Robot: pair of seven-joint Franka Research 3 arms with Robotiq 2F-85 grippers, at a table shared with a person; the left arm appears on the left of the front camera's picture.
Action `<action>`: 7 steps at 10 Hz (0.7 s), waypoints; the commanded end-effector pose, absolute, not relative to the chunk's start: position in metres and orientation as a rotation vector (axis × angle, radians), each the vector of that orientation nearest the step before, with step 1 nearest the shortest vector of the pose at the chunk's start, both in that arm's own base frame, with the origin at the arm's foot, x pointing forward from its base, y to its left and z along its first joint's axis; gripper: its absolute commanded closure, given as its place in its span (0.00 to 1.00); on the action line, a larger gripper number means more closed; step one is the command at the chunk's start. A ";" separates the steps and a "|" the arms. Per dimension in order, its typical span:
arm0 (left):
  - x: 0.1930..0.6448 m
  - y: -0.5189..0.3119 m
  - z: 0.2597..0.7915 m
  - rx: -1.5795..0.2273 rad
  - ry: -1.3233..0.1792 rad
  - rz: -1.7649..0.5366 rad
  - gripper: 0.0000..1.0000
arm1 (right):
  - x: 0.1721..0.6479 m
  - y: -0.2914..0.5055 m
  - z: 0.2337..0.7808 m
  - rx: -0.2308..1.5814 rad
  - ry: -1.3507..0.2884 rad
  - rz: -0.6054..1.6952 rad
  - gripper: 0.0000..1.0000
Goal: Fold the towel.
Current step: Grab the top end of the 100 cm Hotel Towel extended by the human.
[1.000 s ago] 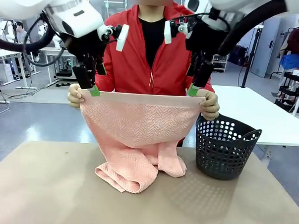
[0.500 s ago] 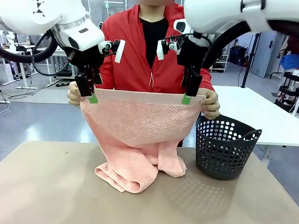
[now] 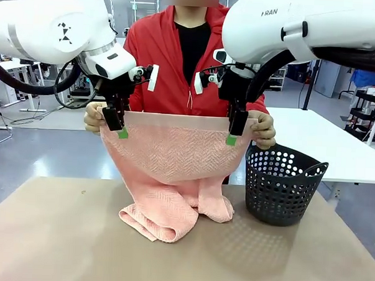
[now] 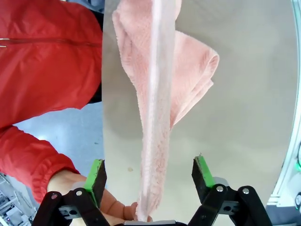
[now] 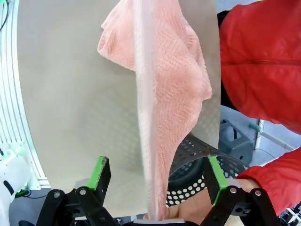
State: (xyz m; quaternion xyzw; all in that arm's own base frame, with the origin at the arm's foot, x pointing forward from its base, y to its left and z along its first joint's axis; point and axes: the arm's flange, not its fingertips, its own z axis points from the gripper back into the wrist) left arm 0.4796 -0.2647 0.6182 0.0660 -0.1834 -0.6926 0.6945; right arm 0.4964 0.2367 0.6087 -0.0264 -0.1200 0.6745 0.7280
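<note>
Towel point(image 3: 174, 158) hangs from person's 2 hands point(image 3: 94, 119), tail heaped on table point(image 3: 46, 234). L gripper point(image 3: 118, 127) & R gripper point(image 3: 234, 134) both wide, straddling top hem. Looks soft, floppy, light; I'd pinch the hem nr corners.

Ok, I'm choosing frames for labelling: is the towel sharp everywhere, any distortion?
Front view: towel weave crisp, light even, soft shadow on the table. Left wrist view: towel's hem blurs close to the left gripper. Right wrist view: same blur near the right gripper, table edge bows.
</note>
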 end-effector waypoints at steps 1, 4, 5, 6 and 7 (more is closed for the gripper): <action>0.486 -0.263 0.620 0.118 -0.421 -1.542 0.67 | 0.500 0.234 0.609 -0.087 -0.253 1.486 0.57; 0.485 -0.262 0.619 0.102 -0.411 -1.544 1.00 | 0.499 0.232 0.609 -0.090 -0.259 1.485 1.00; 0.484 -0.263 0.620 0.107 -0.408 -1.545 0.85 | 0.500 0.231 0.609 -0.092 -0.258 1.484 1.00; 0.483 -0.263 0.621 0.109 -0.407 -1.545 0.96 | 0.499 0.230 0.609 -0.094 -0.262 1.482 0.86; 0.483 -0.262 0.621 0.113 -0.404 -1.542 1.00 | 0.499 0.230 0.610 -0.091 -0.266 1.483 0.95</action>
